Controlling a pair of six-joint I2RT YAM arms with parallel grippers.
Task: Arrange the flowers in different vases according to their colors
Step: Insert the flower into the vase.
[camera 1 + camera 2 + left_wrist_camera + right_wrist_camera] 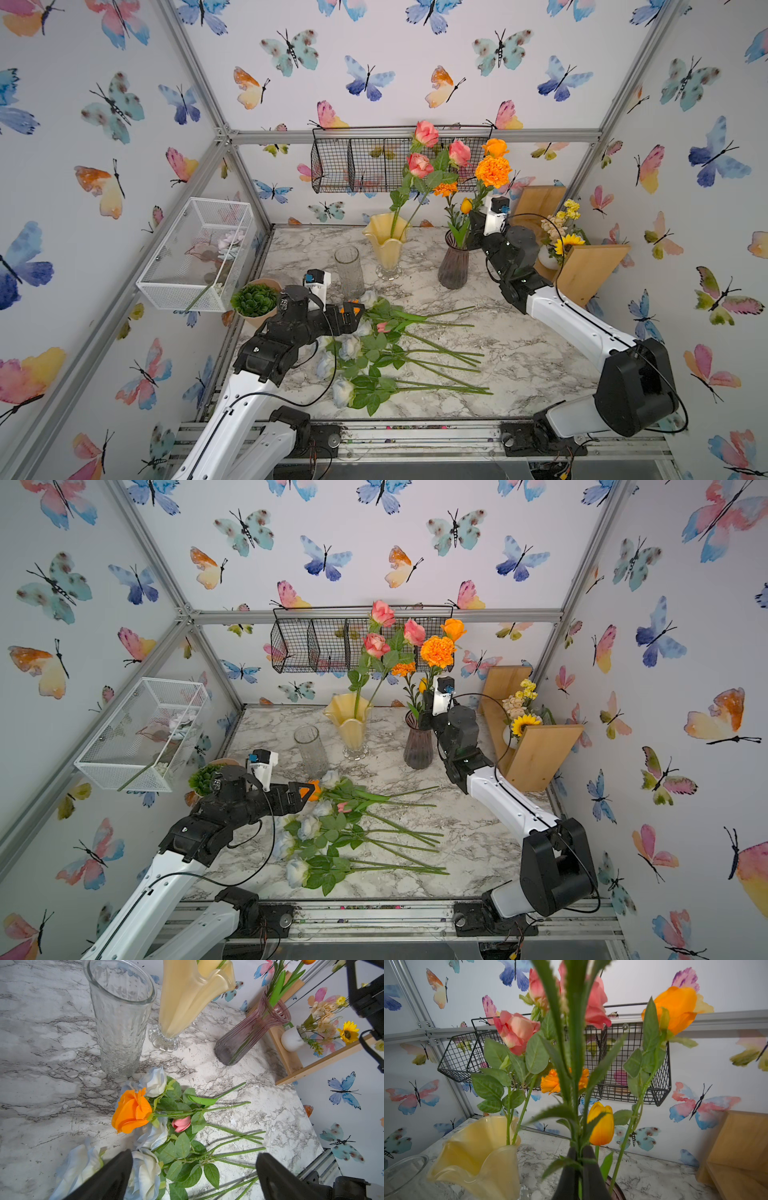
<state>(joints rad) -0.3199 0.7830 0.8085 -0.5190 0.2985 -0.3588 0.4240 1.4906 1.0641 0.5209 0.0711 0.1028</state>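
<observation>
My left gripper (353,316) (194,1155) hangs open well above a pile of flowers lying on the marble table: white-blue roses (349,347) (145,1172), an orange rose (132,1111) and a pink tulip bud (181,1123). The clear glass vase (349,270) stands empty. Pink roses (419,164) stand in the yellow vase (386,245). My right gripper (478,224) (579,1151) is shut on the green stem of the large orange marigold (493,170), right over the purple vase (454,266). That vase also holds an orange rose (675,1009), a tulip (601,1124) and a small marigold (444,189).
A succulent in a tan pot (254,301) sits beside my left arm. A white mesh basket (195,253) hangs on the left wall and a black wire basket (374,162) on the back wall. A wooden shelf (590,266) with a sunflower bunch (563,243) stands behind my right arm.
</observation>
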